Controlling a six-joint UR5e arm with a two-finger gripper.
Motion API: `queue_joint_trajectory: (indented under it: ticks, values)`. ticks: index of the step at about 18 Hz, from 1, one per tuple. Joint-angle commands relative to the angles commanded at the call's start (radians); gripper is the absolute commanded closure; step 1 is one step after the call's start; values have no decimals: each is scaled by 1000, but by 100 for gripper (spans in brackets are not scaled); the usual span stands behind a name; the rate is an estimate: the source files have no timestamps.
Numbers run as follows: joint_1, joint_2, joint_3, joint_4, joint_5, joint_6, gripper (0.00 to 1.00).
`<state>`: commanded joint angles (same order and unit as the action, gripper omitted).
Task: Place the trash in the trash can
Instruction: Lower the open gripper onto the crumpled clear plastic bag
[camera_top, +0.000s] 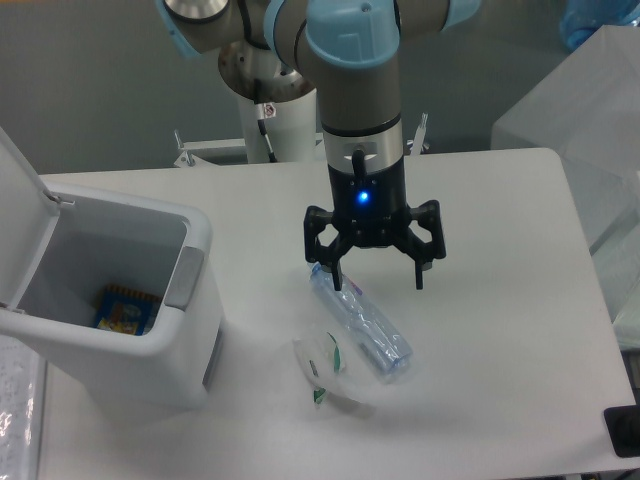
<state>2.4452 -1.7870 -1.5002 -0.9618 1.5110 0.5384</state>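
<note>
One gripper (377, 279) — jaws spread — above bottle (362, 325) (bin (150, 330) well left).

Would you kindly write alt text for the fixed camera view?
An open gripper hangs over one end of a clear plastic bottle lying on a white table, a clear cup beside it. At left, a white trash can stands open with a colourful packet inside.

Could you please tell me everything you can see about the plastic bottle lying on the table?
The plastic bottle is clear, crumpled and looks empty, lying on its side on the white table, running diagonally from upper left to lower right. Its upper end lies well below the open gripper, which is not touching it. A clear plastic cup with green markings lies against its lower left side. The open trash can stands apart to the left.
</note>
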Motion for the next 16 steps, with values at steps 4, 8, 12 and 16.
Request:
queue_joint_trajectory:
  ticks: [4,8,12,16]
  values:
    - [-3,-18,3,6,15,3,0]
    - [-8,-34,-23,11,18,3,0]
    - [-17,-55,-125,101,23,-61,0]
    - [-24,-93,-155,118,15,-208,0]
